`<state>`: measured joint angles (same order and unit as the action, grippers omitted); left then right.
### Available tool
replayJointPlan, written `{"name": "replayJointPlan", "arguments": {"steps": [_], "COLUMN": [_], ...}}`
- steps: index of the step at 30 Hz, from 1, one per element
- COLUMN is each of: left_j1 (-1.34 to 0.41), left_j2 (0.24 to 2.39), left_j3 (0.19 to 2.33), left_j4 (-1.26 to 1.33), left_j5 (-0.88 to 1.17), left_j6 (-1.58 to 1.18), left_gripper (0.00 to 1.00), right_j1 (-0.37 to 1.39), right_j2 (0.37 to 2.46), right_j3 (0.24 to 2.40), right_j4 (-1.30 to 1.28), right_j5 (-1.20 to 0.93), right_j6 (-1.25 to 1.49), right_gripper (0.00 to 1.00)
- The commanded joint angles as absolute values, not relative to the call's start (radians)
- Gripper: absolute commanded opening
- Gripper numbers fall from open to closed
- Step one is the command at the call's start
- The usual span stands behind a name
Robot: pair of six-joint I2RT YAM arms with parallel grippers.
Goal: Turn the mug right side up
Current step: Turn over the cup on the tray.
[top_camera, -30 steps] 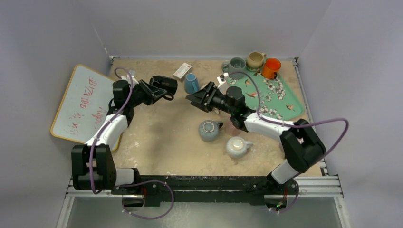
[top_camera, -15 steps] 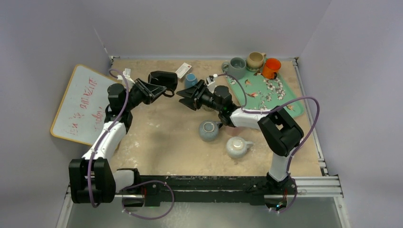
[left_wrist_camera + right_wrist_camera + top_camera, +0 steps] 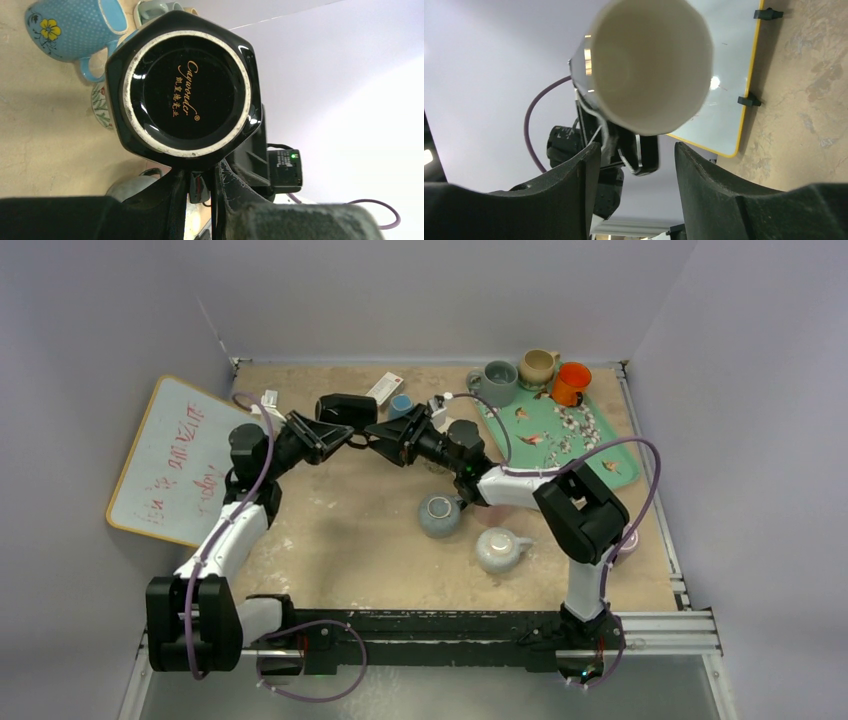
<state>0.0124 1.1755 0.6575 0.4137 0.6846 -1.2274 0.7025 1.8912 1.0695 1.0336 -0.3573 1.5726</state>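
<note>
The left arm reaches up from its base at 7 o'clock and bends in toward the middle. Its jaws are closed on the glossy black six-sided ceramic mug, held off the sandy mottled desk at about 11 o'clock from the desk's centre. The mug lies on its side: the left wrist view looks straight at its black base with gold lettering, and the dark fingers pinch it from below, though the exact hold is hidden. The right arm folds back from 5 o'clock and stretches toward 10 o'clock. Its jaws are about half open and hold nothing, and they face the mug's white inside, which sits just above the two fingers without clearly touching them. At 9 o'clock a yellow-framed whiteboard with red writing leans off the desk edge. Just behind the meeting jaws stand a light-blue mug with a yellow flower and a small white card. At 2 o'clock a green patterned tray has a grey-green mug, a beige mug and an orange cup at its far end. Near the centre, toward 6 o'clock, a grey-blue mug and a pale mug rest upside down beside the right arm.
</note>
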Motion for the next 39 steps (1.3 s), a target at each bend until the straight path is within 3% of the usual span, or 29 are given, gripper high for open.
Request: {"name": "replayJointPlan", "arguments": {"steps": [1,15,22,31,33,38,39], "left_j1": [0.006,-0.037,-0.049,-0.051,-0.051,-0.051,-0.051], "left_j2": [1.115,1.09,1.092,1.097,1.1,1.097,1.091], "left_j3": [0.669,0.629,0.597,0.584,0.581,0.573,0.578], "left_j4": [0.621,0.704,0.745,0.748,0.752,0.735,0.707], "left_j5": [0.702,0.689,0.692,0.702,0.705,0.723,0.729], "left_j6": [-1.259,-1.306,-1.334,-1.327,-1.328,-1.317,-1.307], "left_gripper": [0.0,0.0,0.0,0.0,0.0,0.0,0.0], "right_j1": [0.713,0.719,0.721,0.721,0.721,0.722,0.721], "right_j2": [1.897,1.922,1.946,1.95,1.955,1.974,1.972], "right_j3": [1.108,1.132,1.145,1.162,1.166,1.175,1.18], "right_j4": [1.101,1.198,1.27,1.292,1.298,1.359,1.362], "right_j5": [-0.368,-0.372,-0.371,-0.382,-0.385,-0.386,-0.396], "right_j6": [1.612,1.682,1.721,1.738,1.741,1.753,1.747], "right_gripper": [0.58,0.54,0.37,0.4,0.35,0.01,0.0]}}
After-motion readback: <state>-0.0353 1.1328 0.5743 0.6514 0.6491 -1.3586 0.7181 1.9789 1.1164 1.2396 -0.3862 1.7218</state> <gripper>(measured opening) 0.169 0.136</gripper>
